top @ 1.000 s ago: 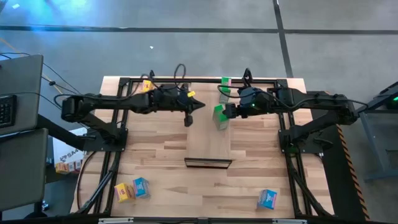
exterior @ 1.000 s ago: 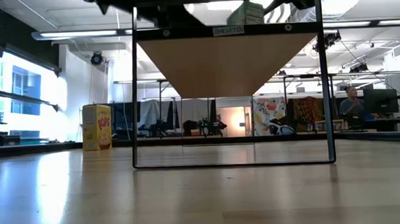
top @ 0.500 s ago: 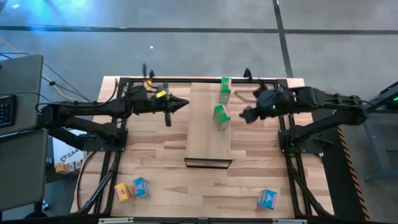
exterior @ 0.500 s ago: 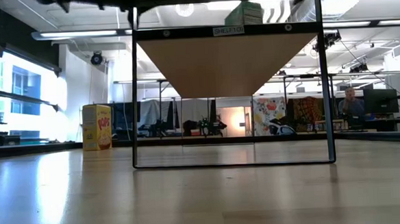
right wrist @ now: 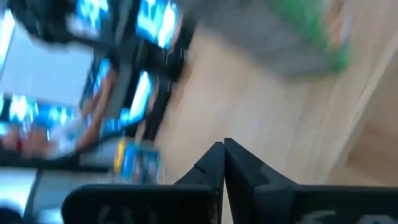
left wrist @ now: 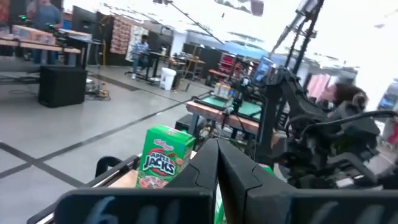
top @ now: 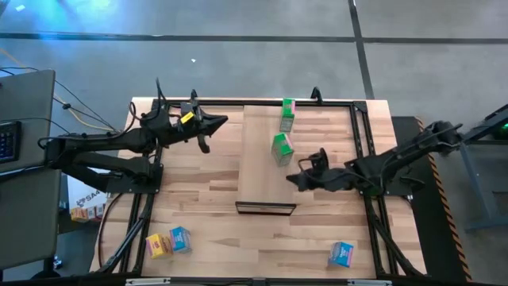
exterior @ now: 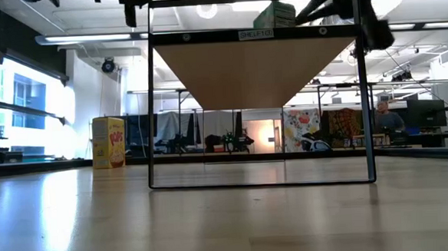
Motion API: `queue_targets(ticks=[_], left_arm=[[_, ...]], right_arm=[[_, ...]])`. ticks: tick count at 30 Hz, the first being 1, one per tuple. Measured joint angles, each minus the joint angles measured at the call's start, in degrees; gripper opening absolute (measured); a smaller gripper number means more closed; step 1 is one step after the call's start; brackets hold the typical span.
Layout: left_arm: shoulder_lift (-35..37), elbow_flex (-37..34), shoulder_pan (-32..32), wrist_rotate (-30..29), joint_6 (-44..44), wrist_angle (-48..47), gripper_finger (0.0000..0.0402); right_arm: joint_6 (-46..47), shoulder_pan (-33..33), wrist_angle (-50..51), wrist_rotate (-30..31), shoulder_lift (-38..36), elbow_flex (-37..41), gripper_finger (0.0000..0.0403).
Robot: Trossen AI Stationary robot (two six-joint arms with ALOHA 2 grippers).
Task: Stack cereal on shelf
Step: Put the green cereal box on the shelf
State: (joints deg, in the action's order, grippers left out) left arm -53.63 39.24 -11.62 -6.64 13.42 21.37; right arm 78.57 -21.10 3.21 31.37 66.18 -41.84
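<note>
Two green cereal boxes [top: 286,114] [top: 281,148] stand on the pale shelf [top: 262,171]. One of them [exterior: 273,15] shows on top of the shelf in the low view, and one [left wrist: 163,157] shows ahead of my left fingers. My left gripper [top: 223,121] is shut, holds nothing and hangs left of the shelf near the far edge. My right gripper [top: 292,179] is shut with nothing in it, beside the shelf's right edge, nearer than the green boxes. Its wrist view is blurred and shows its shut fingers [right wrist: 224,152].
A yellow box [top: 158,245] and a blue box [top: 180,238] lie near the table's front left, and another blue box [top: 341,253] at the front right. A yellow box [exterior: 108,142] stands on the table at the left in the low view. A black frame [top: 361,135] surrounds the shelf.
My left gripper has drawn back from the shelf toward the table's left edge, staying shut. My right gripper has left the nearer green box, gone right, then swung down toward the near edge. Both green boxes stay on the shelf.
</note>
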Motion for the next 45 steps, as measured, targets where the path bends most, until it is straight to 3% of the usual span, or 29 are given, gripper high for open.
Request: queue_targets(ticks=[4, 11, 28, 45], left_arm=[[0.01, 0.00, 0.00, -0.61, 0.08, -0.07, 0.0000], [-0.02, 0.00, 0.00, -1.67, 0.18, -0.07, 0.0000], [-0.02, 0.02, 0.00, -2.75, -0.03, -0.58, 0.0000], [-0.02, 0.07, 0.00, -2.75, -0.15, -0.98, 0.0000]], right_arm=[[-1.15, 2.40, 0.63, 5.02, -0.06, 0.11, 0.0001], [-4.49, 5.60, 3.64, 6.13, 0.26, -1.16, 0.0000], [-11.47, 15.09, -5.52, -1.92, 5.11, -1.23, 0.0000], [4.18, 17.00, -13.43, 0.57, 10.38, -1.94, 0.0000]])
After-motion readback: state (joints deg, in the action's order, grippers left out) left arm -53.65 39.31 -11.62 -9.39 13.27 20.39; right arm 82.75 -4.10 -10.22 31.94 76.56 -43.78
